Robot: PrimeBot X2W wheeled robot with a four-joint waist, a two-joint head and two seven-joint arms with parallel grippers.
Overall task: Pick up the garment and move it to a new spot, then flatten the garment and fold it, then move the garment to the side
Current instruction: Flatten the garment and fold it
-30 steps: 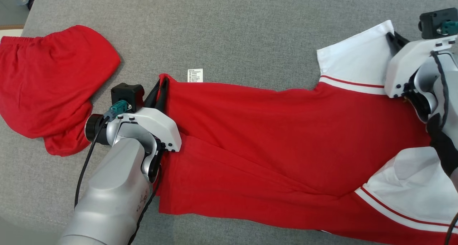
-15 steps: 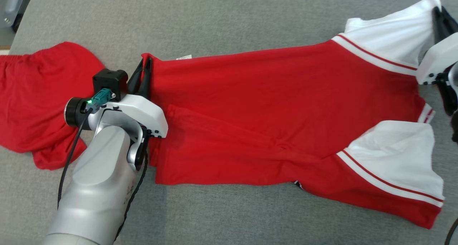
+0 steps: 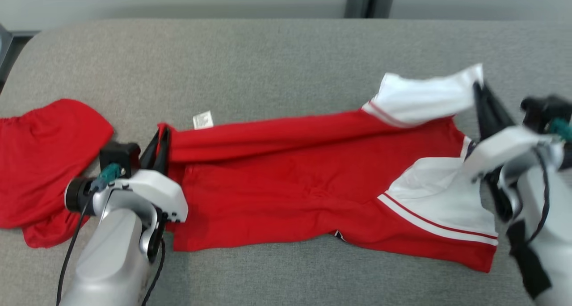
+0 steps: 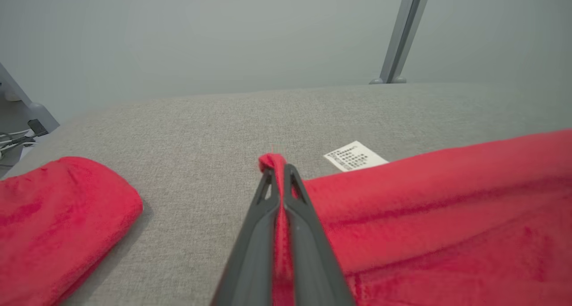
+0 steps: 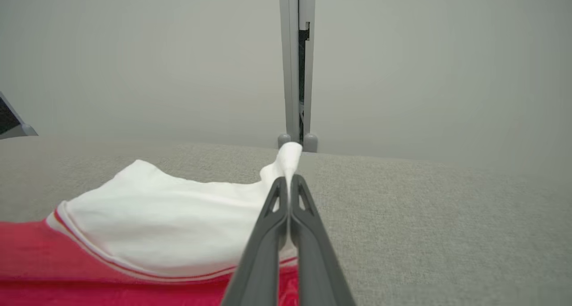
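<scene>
The garment (image 3: 286, 176) is a red shirt with white sleeves, stretched left to right across the grey padded table (image 3: 268, 69). My left gripper (image 3: 160, 138) is shut on the shirt's far left hem corner, seen up close as red cloth (image 4: 429, 207) pinched between the dark fingers (image 4: 254, 234). My right gripper (image 3: 479, 91) is shut on the tip of the far white sleeve (image 3: 424, 98), lifted a little off the table; the sleeve (image 5: 178, 216) drapes left from the fingers (image 5: 268, 234). The near sleeve (image 3: 442, 203) lies flat. A white care label (image 3: 202, 119) sticks out by the hem.
A second red cloth item (image 3: 40, 172) lies bunched at the table's left end, close behind my left wrist. A grey wall with a vertical post (image 3: 366, 0) stands beyond the table's far edge. Bare grey surface spreads behind the shirt and along the front edge.
The head view has tilted up, bringing the table's far edge and wall into sight. The far long edge of the shirt has been drawn toward me, with both grippers still clamped.
</scene>
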